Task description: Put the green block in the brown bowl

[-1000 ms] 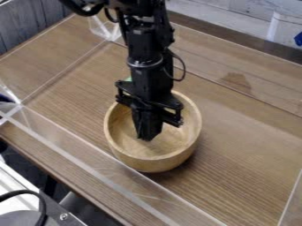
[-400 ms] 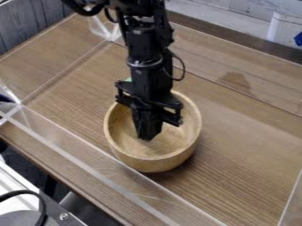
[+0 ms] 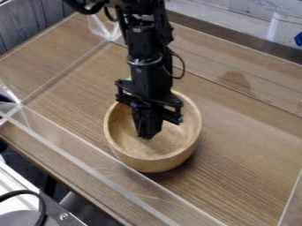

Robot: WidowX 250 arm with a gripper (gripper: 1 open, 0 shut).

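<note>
The brown bowl [image 3: 122, 146] stands on the wooden table, near its front edge. My gripper [image 3: 147, 132] points almost straight down into the bowl, its dark fingers pressed together with the tips low inside, near the bowl's floor. The jaws look shut. The green block is mostly hidden, with a small sliver of green showing just behind the gripper; no green shows between the fingers or in the part of the bowl's inside that I can see. The arm and fingers cover the middle of the bowl.
A low clear plastic wall [image 3: 71, 150] runs along the table's front and left edges. Bare wooden tabletop [image 3: 242, 115] lies to the right of and behind the bowl. A white object [image 3: 288, 32] sits at the far right corner.
</note>
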